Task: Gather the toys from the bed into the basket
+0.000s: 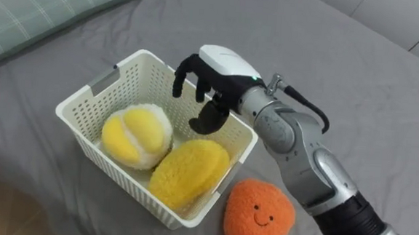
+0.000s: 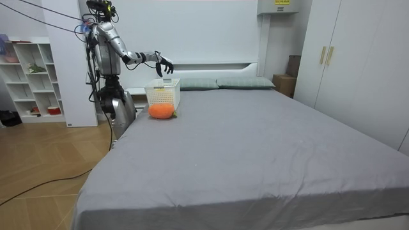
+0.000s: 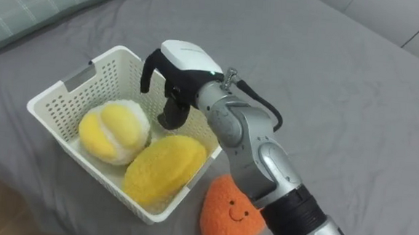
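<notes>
Bed (image 1: 344, 53), one basket (image 1: 71, 113) (two toys (image 1: 137, 135) (image 1: 189, 171)), orange toy (image 1: 258, 215)

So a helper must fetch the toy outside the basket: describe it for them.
On the grey bed, find the white basket near the pillow. Beside it lies the orange plush with a smiling face; the yellow ball and yellow oval plush are inside.

A pale green checked pillow (image 1: 34, 12) lay at the upper left of the eye views. In the room view, two such pillows (image 2: 246, 82) lay side by side below a white headboard (image 2: 211, 66). An open white shelf unit (image 2: 29, 76) stood at the room view's left on a wooden floor (image 2: 45, 166). Tall white wardrobe doors (image 2: 358, 64) stood at its right, with brown boxes (image 2: 284, 82) beside them.
</notes>
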